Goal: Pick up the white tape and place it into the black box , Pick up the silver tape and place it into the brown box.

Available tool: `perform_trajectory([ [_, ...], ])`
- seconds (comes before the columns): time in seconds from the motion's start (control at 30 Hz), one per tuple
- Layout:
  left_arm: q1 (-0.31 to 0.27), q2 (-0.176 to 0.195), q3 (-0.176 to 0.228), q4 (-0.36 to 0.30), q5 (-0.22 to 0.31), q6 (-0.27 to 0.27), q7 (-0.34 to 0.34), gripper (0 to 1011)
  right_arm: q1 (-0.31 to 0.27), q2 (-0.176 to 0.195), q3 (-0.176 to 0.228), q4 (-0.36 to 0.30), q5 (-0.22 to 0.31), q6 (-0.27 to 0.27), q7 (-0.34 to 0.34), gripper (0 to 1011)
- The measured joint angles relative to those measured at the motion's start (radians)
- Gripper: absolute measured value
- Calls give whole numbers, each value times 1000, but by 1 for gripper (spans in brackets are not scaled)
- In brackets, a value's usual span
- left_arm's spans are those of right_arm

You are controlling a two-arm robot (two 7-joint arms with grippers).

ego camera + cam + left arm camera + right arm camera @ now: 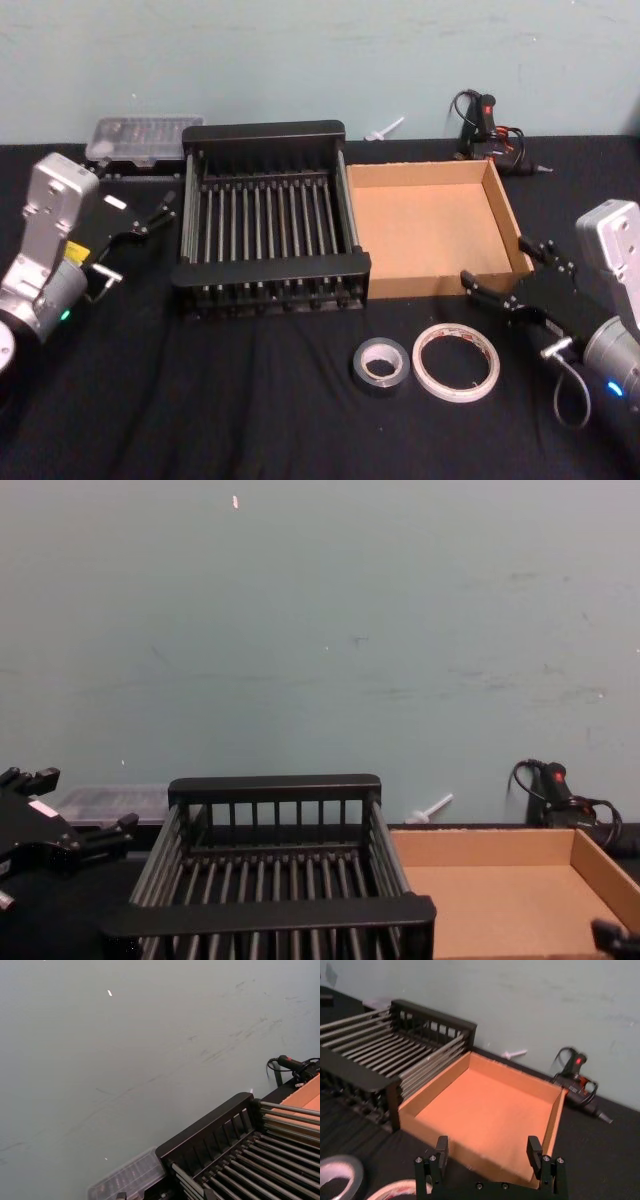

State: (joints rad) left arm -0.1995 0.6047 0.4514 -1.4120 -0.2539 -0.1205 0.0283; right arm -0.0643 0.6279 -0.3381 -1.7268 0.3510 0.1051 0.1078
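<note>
The white tape [457,361] lies flat beside the silver tape [381,364], so the wide-open, empty right gripper [505,279] should straddle its rim.

Head above, chest low: black box [268,215] shared.

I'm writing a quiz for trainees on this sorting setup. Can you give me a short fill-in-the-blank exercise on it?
1. The silver tape lies directly beside the ____ tape.
2. The brown box sits on the black box's ____ side.
3. Both boxes hold ____.
4. The right gripper, its jaws ____, hovers near the brown box's front corner.

Missing words: white; right; nothing; open
</note>
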Motion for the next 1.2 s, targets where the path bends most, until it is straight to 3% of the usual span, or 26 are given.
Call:
perform_trajectory([
  [0.67,0,0,0,0,0,0,0,1001,-52,-16,13,-24,22,188,65,1002],
  [1.2,0,0,0,0,0,0,0,1001,-50,-41,22,-7,-6,248,98,1002],
])
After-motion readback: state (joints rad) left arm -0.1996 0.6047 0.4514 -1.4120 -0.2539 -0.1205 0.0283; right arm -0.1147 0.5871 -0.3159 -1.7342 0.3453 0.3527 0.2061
